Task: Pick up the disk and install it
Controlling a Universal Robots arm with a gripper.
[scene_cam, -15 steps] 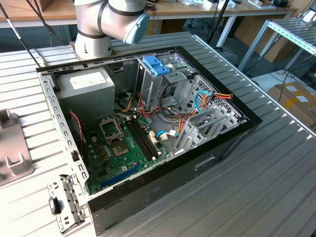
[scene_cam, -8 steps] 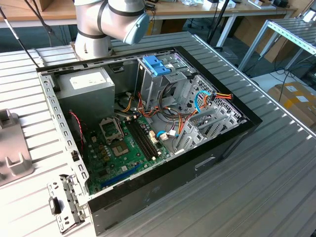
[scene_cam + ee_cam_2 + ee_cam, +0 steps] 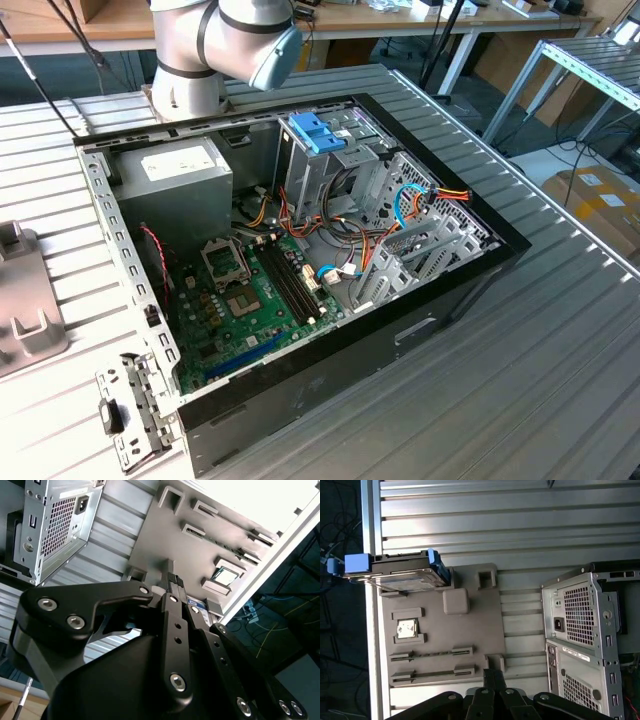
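Hand (image 3: 492,673) closed on nothing — disk (image 3: 402,573) lies well apart, on grey tray (image 3: 470,630).

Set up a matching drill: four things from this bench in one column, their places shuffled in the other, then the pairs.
Things
1. disk
2. motherboard
3. grey metal box with a white label
4. small square chip

Places
A. flat on the floor of the open computer case
B. in a small pocket midway along the grey holder plate
C. at one end of the holder plate, outside the case
D. in a corner of the case, at the exterior view's left

Pairs: 1-C, 2-A, 3-D, 4-B
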